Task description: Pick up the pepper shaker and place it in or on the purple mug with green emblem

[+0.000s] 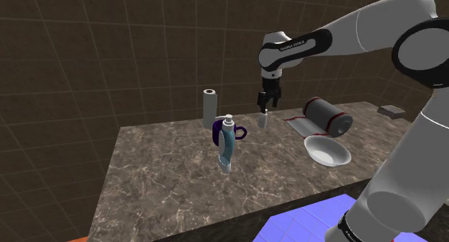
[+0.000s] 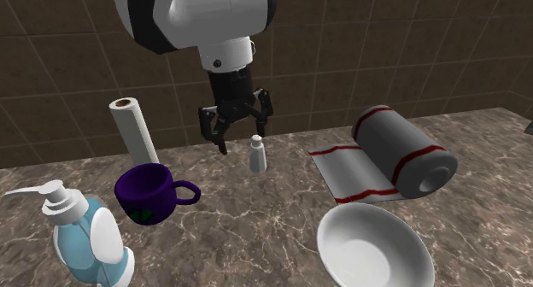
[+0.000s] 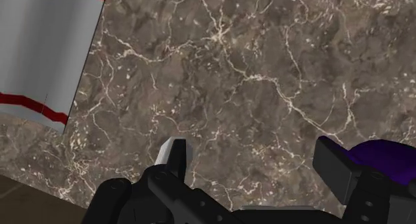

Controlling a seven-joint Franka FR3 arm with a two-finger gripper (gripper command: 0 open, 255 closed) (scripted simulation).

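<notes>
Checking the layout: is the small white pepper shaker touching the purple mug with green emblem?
Apart. The second exterior view shows bare marbled counter between the white pepper shaker and the purple mug.

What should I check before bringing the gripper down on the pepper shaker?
1. Gripper open: ok, fingers apart.
2. Pepper shaker upright on the counter: ok.
3. Shaker between the fingers: not ok; the wrist view has bare counter there, and the gripper hangs to the second exterior view's left of it.
4. Purple mug upright, mouth up: ok.
5. Mug empty: cannot tell, inside dark.
6. Route from shaker to mug: ok, soap dispenser and paper roll stand aside.
</notes>
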